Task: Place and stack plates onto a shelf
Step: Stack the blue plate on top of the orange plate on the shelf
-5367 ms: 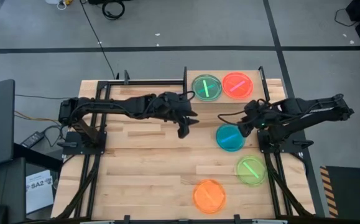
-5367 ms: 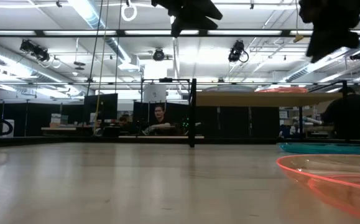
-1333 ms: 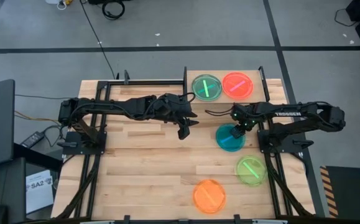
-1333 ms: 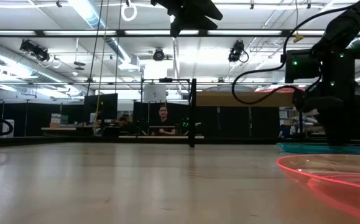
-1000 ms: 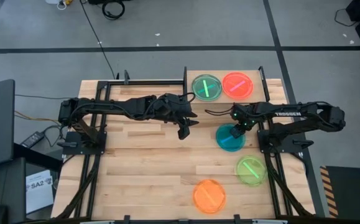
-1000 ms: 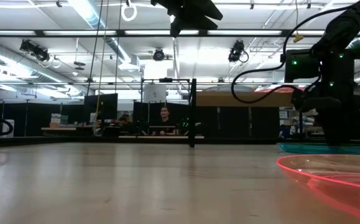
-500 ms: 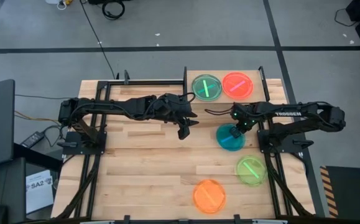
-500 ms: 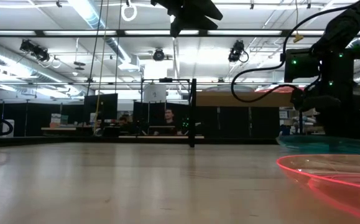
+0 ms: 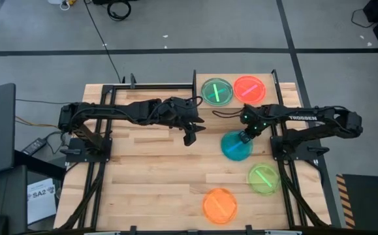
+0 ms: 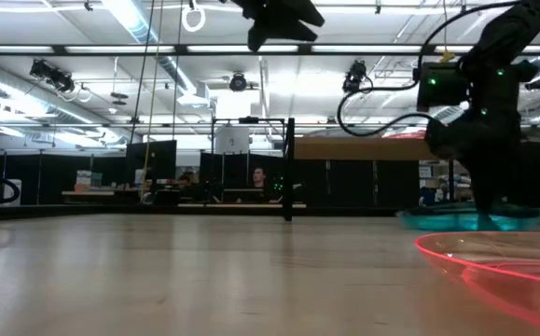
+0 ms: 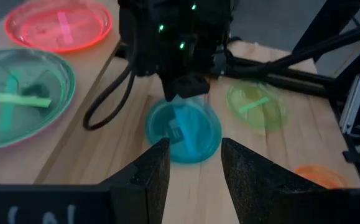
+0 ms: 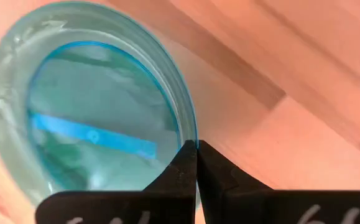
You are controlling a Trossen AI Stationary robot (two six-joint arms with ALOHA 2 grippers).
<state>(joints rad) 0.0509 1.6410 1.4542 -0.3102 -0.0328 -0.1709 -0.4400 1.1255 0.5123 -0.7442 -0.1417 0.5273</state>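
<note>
A blue plate (image 9: 234,147) sits right of the table's middle, with my right gripper (image 9: 243,136) shut on its rim. Its held side is raised off the wood in the low view (image 10: 470,219). The shelf (image 9: 234,77) at the far right carries a green plate (image 9: 217,91) and a pink plate (image 9: 249,88), side by side. Another green plate (image 9: 264,178) and an orange plate (image 9: 219,205) lie flat on the table nearer the front. My left gripper (image 9: 190,138) hovers open above the table's middle, with nothing between its fingers (image 11: 155,168). My right gripper pinches the blue plate's rim (image 12: 189,134) between its two fingers, on the plate's far right side (image 9: 241,136). The fingers come steeply from above. The held side is raised; whether the opposite side still touches the table I cannot tell.
Black shelf posts (image 9: 194,85) (image 9: 275,85) stand at the shelf's sides. A bare black frame (image 9: 120,88) stands at the far left. The orange plate's rim (image 10: 493,275) fills the near right of the low view. Open wood lies at the table's left and front.
My right gripper has risen a little and gone toward the table's left, taking the blue plate with it. The plate lay flat on the table and now has its held side raised, shifted leftward.
</note>
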